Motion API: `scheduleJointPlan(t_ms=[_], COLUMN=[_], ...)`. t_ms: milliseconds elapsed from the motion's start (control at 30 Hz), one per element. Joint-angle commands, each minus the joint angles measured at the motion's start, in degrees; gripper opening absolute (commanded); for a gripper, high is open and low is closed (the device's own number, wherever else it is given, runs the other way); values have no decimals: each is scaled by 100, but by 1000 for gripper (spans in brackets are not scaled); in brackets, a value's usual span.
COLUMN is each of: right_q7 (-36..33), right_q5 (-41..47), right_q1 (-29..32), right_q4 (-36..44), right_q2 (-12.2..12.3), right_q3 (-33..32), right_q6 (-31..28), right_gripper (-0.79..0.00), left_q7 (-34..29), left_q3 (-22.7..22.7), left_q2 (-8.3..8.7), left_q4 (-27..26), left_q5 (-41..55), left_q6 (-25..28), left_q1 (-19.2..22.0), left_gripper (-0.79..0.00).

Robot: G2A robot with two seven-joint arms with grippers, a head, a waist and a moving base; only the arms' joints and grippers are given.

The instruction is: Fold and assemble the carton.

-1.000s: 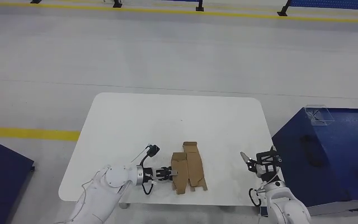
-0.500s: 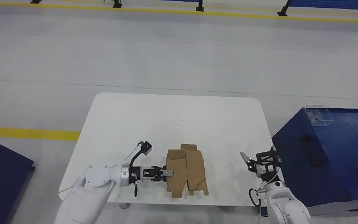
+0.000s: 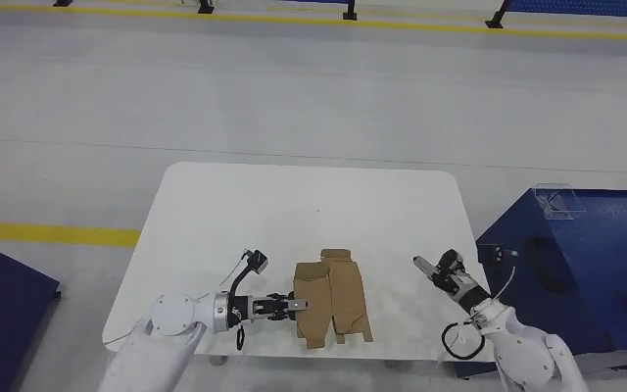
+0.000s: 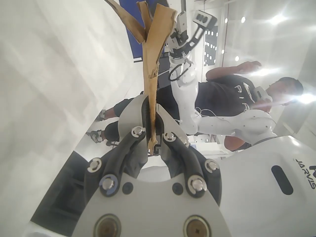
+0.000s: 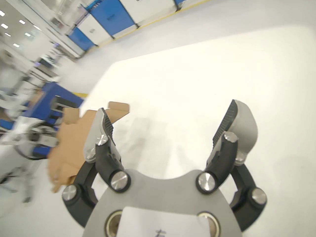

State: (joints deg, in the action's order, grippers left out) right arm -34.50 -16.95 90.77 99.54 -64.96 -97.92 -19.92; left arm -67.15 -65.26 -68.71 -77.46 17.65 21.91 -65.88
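A flattened brown carton (image 3: 331, 296) is held up above the table near its front edge, its flaps spread. My left gripper (image 3: 295, 306) is shut on the carton's left edge; in the left wrist view the cardboard (image 4: 151, 57) runs edge-on between the closed fingers (image 4: 133, 114). My right gripper (image 3: 423, 265) hovers over the table to the right of the carton, apart from it, pointing to the back left, past it. In the right wrist view its fingers (image 5: 243, 122) stand wide open with nothing between them, and the carton (image 5: 71, 134) is beyond the gripper (image 5: 170, 120).
The white table (image 3: 304, 211) has free room behind the carton. A dark blue box (image 3: 558, 274) stands close off the table's right side, and another blue block (image 3: 18, 294) sits at the left. A person (image 4: 229, 92) is behind the robot.
My right arm has swung in from the table's right edge toward the carton. The left gripper keeps its hold and the carton has shifted slightly.
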Motion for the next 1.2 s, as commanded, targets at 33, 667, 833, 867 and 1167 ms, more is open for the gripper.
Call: scheduleJointPlan(t_ms=[33,667,833,867,1167], right_q7=[-3124,-5304,-5153,-5108,-5095], right_q5=[2761,4726,4620,4574,4554], right_q1=[-913,-2746,-2704,-2678,-2669], right_q4=[-946,-3395,-3315,-3272,-3256], right_q2=[98,170,195,203,207], right_q3=[157,2319,2377,2379,2380], right_q6=[394,318,167,123,110], right_gripper=[0,-785,-785,-785,-785], left_q7=[-26,-89,-147,-155,-42], left_q3=[41,720,855,849,33], left_q2=[-2,-165,-208,-208,19], left_q4=[3,591,706,727,999], left_q5=[177,868,1042,1058,1034], left_q6=[143,5,-34,-17,11], left_q1=[-45,365,451,464,286], left_gripper=[-785,-785,0,0,0])
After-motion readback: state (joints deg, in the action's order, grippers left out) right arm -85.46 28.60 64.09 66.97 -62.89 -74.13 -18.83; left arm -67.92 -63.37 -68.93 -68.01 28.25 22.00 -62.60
